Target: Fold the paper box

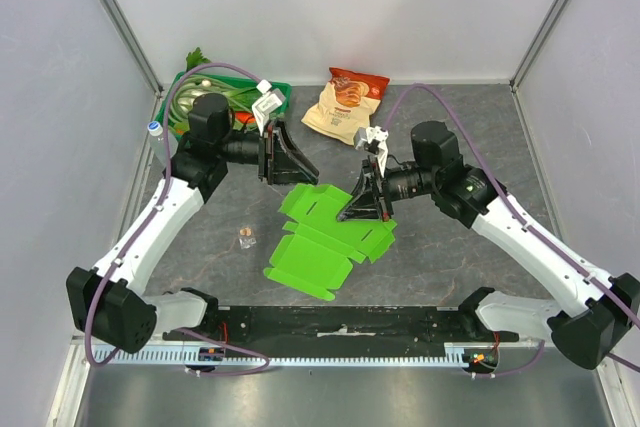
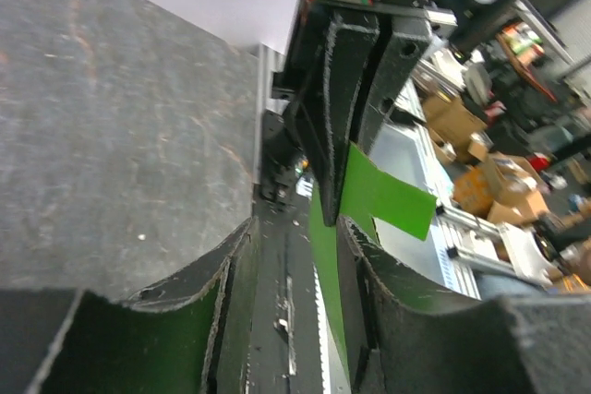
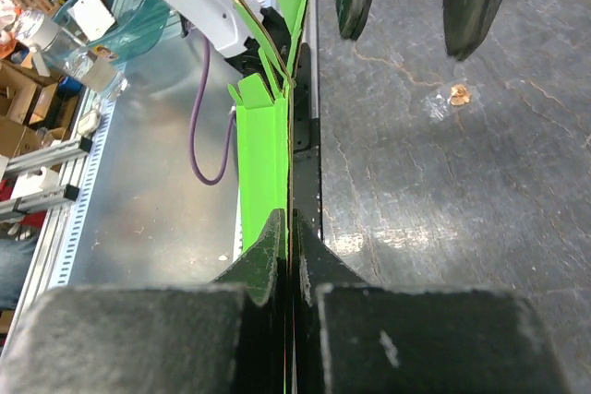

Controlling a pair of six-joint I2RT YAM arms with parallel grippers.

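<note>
**A:** Where is the paper box point(image 1: 318, 247)?

**B:** It is held up over the middle of the desk point(image 1: 450, 257), between the two arms. Most of it is opened out flat, with the creased flaps spread.

**A:** And the right gripper point(image 1: 358, 212)?

**B:** It is clamped tight on one green flap. Its own camera shows the fingers point(image 3: 263, 256) pressed together with the cardboard edge between them.

**A:** Is the left gripper point(image 1: 295, 169) holding anything?

**B:** No, its jaws are partly apart. From the right wrist, bare desk shows between its fingers. It sits at the far edge of the box, facing the right gripper. Whether one finger touches the cardboard, I cannot tell.

**A:** Anything else around?

**B:** A snack bag point(image 1: 345, 102) and a tray of vegetables point(image 1: 215, 92) lie at the back. A tiny brownish thing point(image 1: 246, 238) lies just left of the box.
</note>
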